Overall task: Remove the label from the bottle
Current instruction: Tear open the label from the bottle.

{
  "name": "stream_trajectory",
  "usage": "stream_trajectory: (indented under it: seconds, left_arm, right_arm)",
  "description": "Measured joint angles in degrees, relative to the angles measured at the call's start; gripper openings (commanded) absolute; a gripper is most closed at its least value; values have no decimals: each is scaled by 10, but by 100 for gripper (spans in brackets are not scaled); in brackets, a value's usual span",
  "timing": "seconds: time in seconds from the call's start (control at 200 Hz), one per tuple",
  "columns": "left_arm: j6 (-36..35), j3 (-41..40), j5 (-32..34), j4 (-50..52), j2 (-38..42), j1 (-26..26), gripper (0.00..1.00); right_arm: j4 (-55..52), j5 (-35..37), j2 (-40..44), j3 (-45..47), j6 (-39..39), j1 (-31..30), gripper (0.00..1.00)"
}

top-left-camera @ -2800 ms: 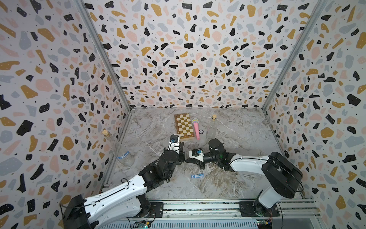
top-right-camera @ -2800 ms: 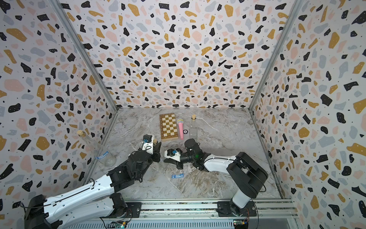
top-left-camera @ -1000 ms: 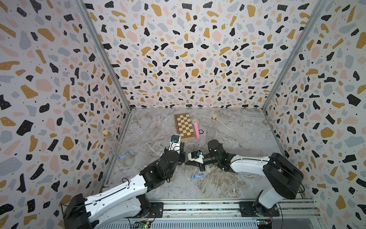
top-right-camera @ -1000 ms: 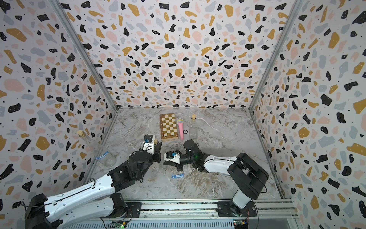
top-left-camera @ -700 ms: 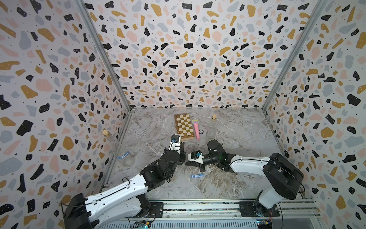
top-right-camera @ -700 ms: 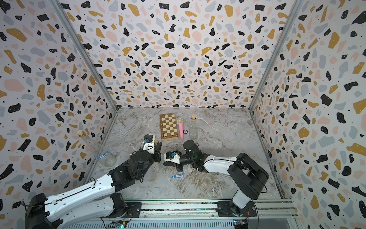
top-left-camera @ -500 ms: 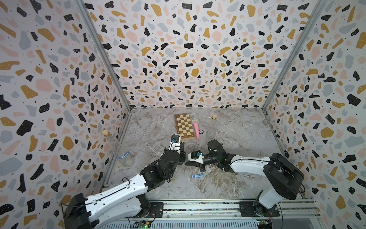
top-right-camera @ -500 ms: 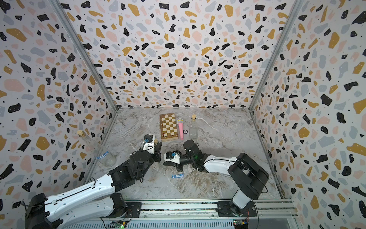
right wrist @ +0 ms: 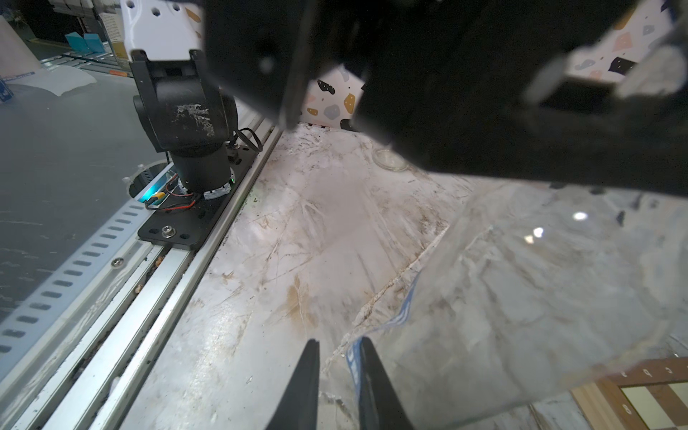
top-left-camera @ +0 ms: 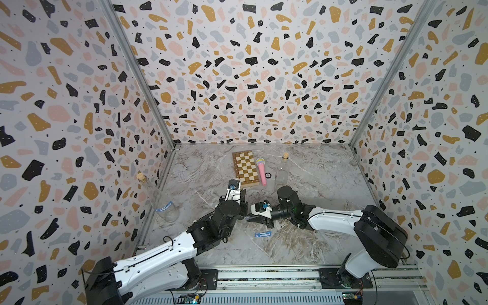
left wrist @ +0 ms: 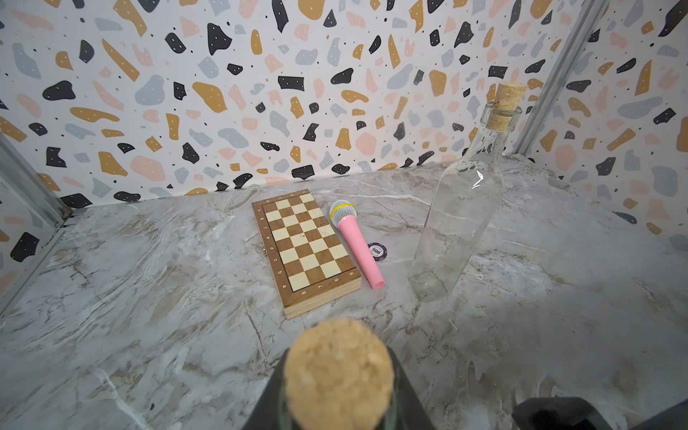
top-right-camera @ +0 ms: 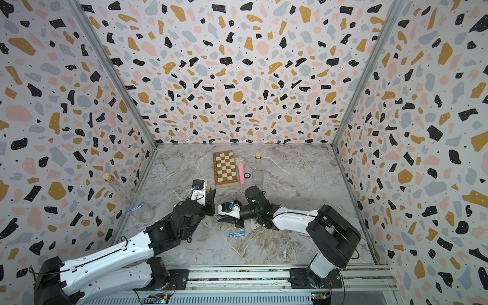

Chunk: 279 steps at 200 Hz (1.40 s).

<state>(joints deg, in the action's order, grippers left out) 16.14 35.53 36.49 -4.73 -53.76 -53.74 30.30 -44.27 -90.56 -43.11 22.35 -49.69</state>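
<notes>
Clear glass bottle [right wrist: 540, 298] with rough cork stopper [left wrist: 337, 372]; chessboard [left wrist: 305, 245] of smooth wood.

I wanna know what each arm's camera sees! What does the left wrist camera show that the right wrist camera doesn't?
Only the left wrist view: a pink toy microphone, a poker chip, a standing empty corked bottle and, up close, the held bottle's cork. Only the right wrist view: the right gripper, jaws slightly apart, a blue label edge right by it, and the left arm's base. Both: the marble tabletop and the chessboard.
</notes>
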Motion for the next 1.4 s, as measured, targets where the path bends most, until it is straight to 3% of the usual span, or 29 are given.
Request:
stream_trajectory:
  seconds: [0.866, 1.397]
  left_arm:
    - [17, 28, 40, 42, -21, -11, 0]
    - [21, 29, 50, 43, -23, -13, 0]
  right_arm:
    - [-3, -1, 3, 0, 0, -3, 0]
    - [3, 13, 15, 6, 0, -15, 0]
